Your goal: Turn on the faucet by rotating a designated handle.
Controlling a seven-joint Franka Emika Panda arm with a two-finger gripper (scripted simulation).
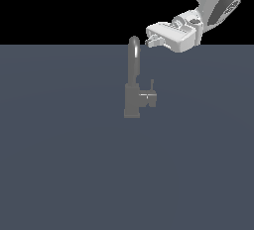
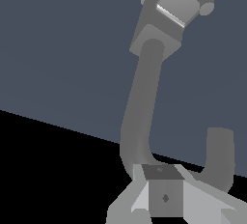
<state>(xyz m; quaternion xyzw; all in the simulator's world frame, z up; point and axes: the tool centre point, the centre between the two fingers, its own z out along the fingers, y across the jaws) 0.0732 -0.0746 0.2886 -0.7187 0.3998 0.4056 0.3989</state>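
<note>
The faucet [image 1: 133, 87] stands alone near the middle of a flat, matte slate-blue tabletop [image 1: 59, 164], with bare surface on every side of it. The tabletop's far edge shows as a straight line against black, level with the top of the spout. The faucet is dark grey with a dull metallic look: a blocky rectangular body and a tall, narrow spout that arches over at the top. The handle [image 1: 149, 95] is a short grey stub sticking out of the body toward the exterior view's right, ending in a thin upright pin. The white, smooth-shelled hand [image 1: 151, 39] hangs just above and to the exterior view's right of the spout's arch, well clear of the handle, holding nothing. Whether its fingers are parted I cannot tell.
</note>
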